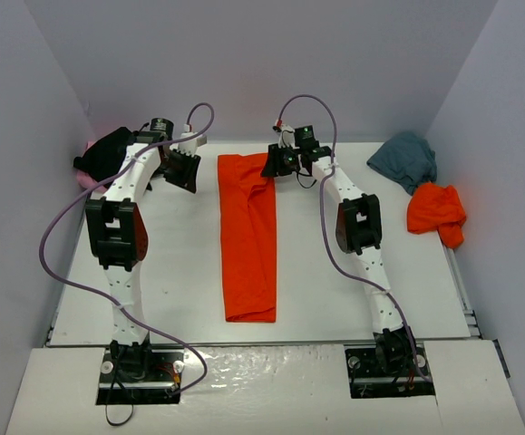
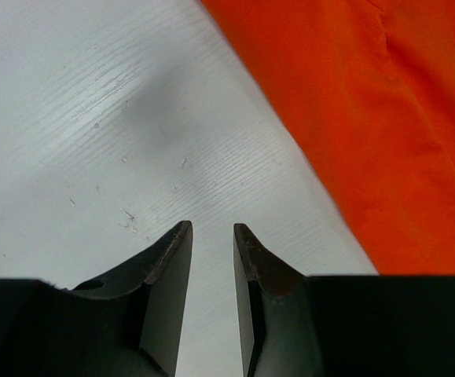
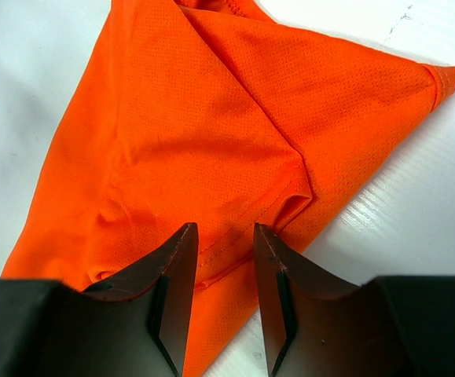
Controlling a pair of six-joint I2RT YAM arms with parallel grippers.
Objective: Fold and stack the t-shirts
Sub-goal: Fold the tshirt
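strip of orange t-shirt [image 1: 248, 240], folded lengthwise, with its long axis running from upper centre to lower centre of the top view. my right gripper [image 1: 283, 163] hovers over its upper end, jaws parted and pinching nothing; my left gripper [image 1: 182, 172], likewise parted and empty, hangs over the table [image 1: 171, 272] just left of that end.

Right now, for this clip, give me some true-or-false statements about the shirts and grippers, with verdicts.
The long folded orange-red cloth t-shirt lies in the middle of the white table. True.
The left gripper grips it. False: open, over bare table beside it.
The crumpled teal-grey cloth t-shirt lies far right. True.
The black cloth t-shirt touches the teal-grey one. False: it is far left.
The right gripper is above orange cloth. True.
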